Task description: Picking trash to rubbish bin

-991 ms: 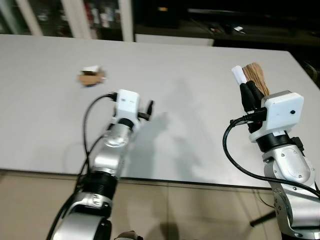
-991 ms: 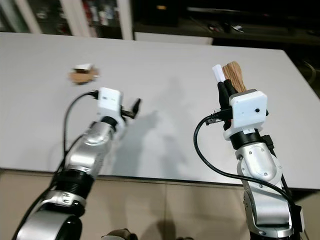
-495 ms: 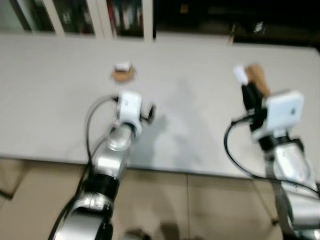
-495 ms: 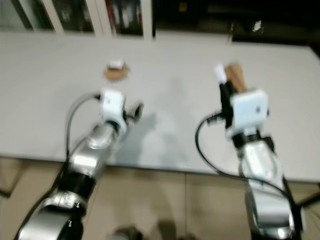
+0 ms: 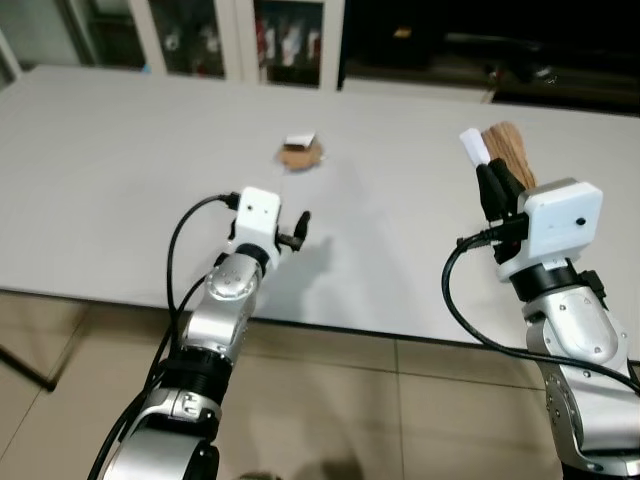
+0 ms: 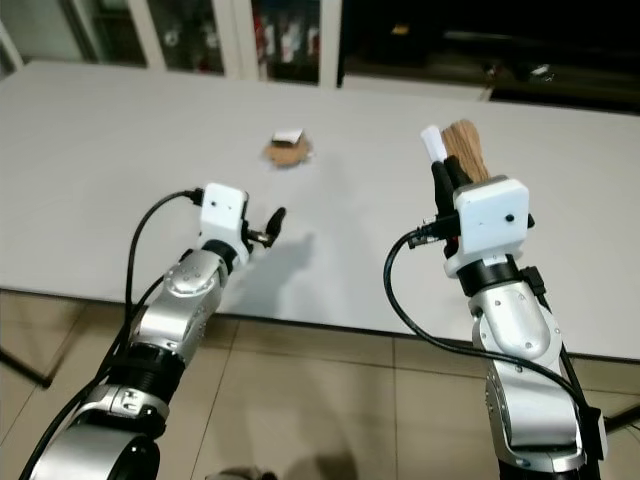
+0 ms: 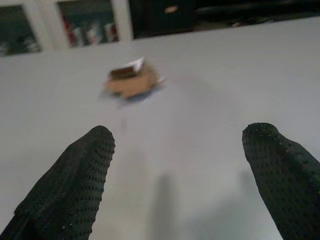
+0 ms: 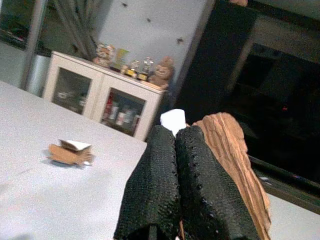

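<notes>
Your right gripper (image 5: 497, 172) is pinching a brown-and-white crumpled wrapper (image 5: 505, 150), fingers fully closed, above the table's (image 5: 100, 180) near edge. Your left gripper (image 7: 180, 170) is spreading wide, empty, facing the cardboard scrap (image 5: 300, 153) lying mid-table.

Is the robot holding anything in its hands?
Yes. The right gripper pinches crumpled brown paper with a white scrap near its upper end. The left gripper is open, holding nothing.

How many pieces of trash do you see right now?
2. One brown crumpled scrap lies on the white table ahead of the left gripper; one brown-and-white piece is clamped in the right gripper.
</notes>
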`<state>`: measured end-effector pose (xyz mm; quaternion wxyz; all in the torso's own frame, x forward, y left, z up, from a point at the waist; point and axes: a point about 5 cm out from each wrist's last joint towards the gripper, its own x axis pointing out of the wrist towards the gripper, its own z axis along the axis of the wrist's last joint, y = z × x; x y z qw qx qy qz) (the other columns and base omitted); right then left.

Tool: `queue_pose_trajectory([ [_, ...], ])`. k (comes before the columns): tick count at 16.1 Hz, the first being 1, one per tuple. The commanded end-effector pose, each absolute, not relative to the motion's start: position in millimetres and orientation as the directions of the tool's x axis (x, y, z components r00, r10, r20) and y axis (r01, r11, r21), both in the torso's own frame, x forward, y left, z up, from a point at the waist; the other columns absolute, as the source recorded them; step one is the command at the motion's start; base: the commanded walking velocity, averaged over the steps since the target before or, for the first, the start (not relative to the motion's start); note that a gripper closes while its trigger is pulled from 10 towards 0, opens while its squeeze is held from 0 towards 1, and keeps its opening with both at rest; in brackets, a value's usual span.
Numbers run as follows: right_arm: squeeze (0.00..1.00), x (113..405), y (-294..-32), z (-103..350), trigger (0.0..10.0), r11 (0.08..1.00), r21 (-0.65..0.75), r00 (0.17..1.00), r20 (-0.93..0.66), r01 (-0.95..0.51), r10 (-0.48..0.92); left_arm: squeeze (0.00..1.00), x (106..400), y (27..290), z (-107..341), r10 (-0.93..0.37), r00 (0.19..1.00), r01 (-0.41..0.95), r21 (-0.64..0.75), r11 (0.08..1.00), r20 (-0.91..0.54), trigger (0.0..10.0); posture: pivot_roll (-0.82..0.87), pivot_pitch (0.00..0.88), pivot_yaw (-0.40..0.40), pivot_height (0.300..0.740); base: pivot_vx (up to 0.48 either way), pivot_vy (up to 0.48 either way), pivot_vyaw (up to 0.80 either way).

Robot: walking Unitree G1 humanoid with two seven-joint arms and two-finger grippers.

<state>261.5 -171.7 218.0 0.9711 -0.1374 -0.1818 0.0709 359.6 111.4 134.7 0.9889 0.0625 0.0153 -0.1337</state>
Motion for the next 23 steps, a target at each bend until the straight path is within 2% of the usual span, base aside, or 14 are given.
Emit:
queue_pose_trajectory([
  [1,0.0,260.8,-175.8,221.1,10.0,0.95,-0.305,0.922,0.344,-0.07,0.178,0.0,360.2,105.3,139.3,-0.289,0.957,0.291,0.124,0.949,-0.031,10.0,0.15,0.081,-0.009,0.74,0.469,0.0,0.0],
  [14,0.0,261.0,-172.9,220.6,10.0,0.942,-0.327,0.922,0.337,-0.076,0.192,0.0,359.3,106.0,139.4,-0.275,0.961,0.276,0.113,0.955,-0.021,10.0,0.15,0.09,-0.013,0.74,0.472,0.0,0.0],
  [23,0.0,258.7,-172.6,218.8,10.0,0.941,-0.329,0.925,0.327,-0.082,0.194,0.0,358.5,108.0,139.4,-0.243,0.97,0.242,0.124,0.962,-0.012,10.0,0.14,0.104,-0.019,0.74,0.0,0.0,0.0],
])
